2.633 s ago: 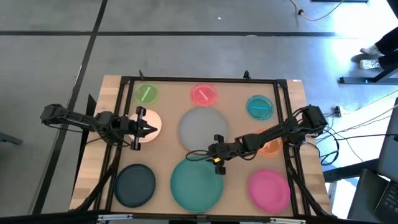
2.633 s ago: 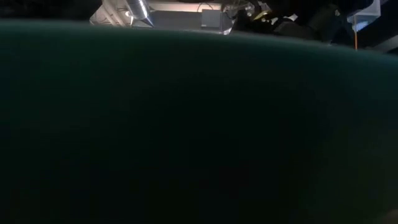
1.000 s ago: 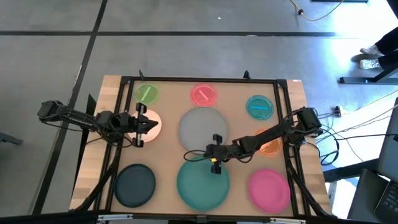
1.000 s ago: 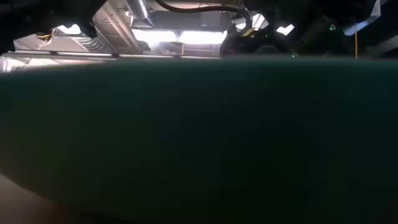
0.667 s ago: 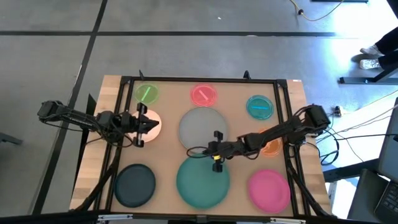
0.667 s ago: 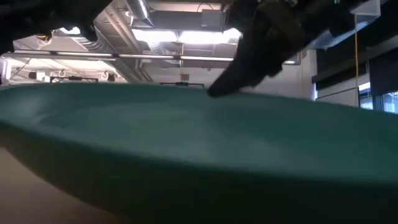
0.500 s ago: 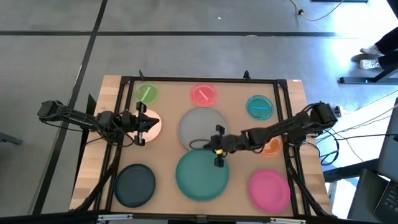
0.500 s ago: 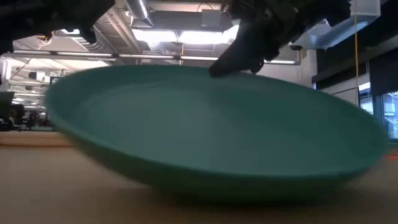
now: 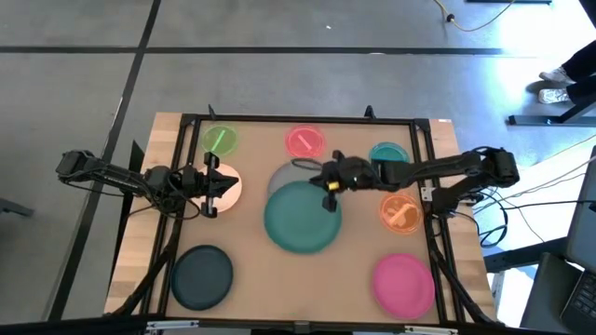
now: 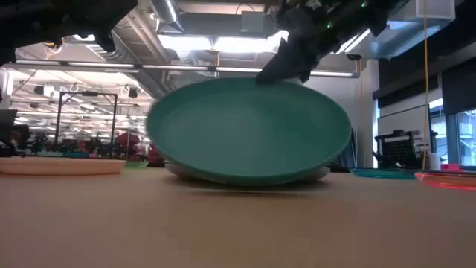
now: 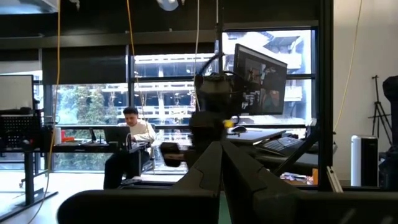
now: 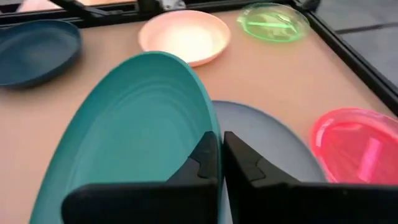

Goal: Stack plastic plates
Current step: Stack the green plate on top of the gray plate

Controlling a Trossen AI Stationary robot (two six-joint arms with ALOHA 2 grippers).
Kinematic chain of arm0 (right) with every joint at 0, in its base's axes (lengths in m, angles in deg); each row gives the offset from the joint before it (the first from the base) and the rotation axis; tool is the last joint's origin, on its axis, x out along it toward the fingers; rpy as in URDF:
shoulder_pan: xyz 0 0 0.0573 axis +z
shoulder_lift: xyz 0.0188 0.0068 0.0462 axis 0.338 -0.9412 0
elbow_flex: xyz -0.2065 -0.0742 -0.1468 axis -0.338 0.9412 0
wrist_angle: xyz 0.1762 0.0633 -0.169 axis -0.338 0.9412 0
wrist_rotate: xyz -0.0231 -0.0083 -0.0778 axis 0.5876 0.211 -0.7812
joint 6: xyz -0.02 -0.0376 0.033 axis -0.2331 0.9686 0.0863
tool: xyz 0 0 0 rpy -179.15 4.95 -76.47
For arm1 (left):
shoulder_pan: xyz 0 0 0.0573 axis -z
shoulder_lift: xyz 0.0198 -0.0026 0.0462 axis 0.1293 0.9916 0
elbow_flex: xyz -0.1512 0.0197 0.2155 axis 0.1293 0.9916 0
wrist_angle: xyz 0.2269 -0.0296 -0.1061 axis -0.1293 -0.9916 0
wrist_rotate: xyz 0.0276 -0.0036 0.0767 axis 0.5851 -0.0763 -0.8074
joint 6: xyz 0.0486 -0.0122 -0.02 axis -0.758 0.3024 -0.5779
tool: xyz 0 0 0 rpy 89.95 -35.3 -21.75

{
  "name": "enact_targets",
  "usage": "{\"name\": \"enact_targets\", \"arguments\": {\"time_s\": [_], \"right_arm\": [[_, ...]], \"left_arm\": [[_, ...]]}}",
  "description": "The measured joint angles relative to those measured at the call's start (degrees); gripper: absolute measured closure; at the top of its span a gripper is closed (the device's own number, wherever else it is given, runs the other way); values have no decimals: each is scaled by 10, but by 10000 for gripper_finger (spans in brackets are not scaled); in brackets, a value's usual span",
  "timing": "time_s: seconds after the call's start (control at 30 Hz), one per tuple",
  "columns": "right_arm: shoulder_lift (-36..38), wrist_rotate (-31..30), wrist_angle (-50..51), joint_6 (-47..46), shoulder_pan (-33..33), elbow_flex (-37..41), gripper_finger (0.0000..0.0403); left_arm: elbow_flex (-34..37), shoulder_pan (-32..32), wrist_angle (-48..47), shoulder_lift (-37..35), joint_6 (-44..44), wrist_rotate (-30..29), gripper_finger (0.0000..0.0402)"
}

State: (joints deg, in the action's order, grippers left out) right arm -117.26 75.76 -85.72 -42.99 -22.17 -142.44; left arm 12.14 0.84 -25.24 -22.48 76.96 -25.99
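The wooden desk (image 9: 358, 270) carries the plates inside a black frame. At its middle the large teal plate (image 9: 302, 216) is tilted, its far rim lifted and its near edge hanging in the air past that of the large grey plate (image 12: 273, 149), which lies flat beneath it and shows only as a sliver on the far side. The right gripper (image 9: 328, 184) reaches in from the right, its fingers (image 12: 205, 155) pressed together on the teal plate's far rim, pinching it.

The large magenta plate (image 9: 403, 283) sits at the near right corner and the large dark slate plate (image 9: 202, 276) at the near left, both flat and well apart from the teal and grey plates.

Along the far edge lie the small green plate (image 9: 220, 140) at the left, the small pink plate (image 9: 304, 141) in the middle and the small teal-blue plate (image 9: 389, 153) to the right, partly covered by the right arm. The small orange plate (image 9: 402, 213) lies at the right, near of the right arm.

The left gripper (image 9: 214, 184) hangs over the small white plate (image 9: 227, 186) at the left, fingers (image 11: 249, 180) closed to a point, holding nothing.

In the left wrist view, a person (image 11: 132, 146) sits at a laptop in the room beyond.
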Motion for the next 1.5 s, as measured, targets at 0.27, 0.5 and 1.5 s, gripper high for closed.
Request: {"name": "enact_targets", "arguments": {"time_s": [0.27,0.5,1.5], "right_arm": [[0,28,5,16,-87,0,403],[-28,38,2,46,-125,0,403],[-170,18,-31,99,-141,0,380]], "left_arm": [[0,0,0,0,0,0,397],[0,0,0,0,-4,-23,397],[0,0,1,0,-6,-26,397]]}}
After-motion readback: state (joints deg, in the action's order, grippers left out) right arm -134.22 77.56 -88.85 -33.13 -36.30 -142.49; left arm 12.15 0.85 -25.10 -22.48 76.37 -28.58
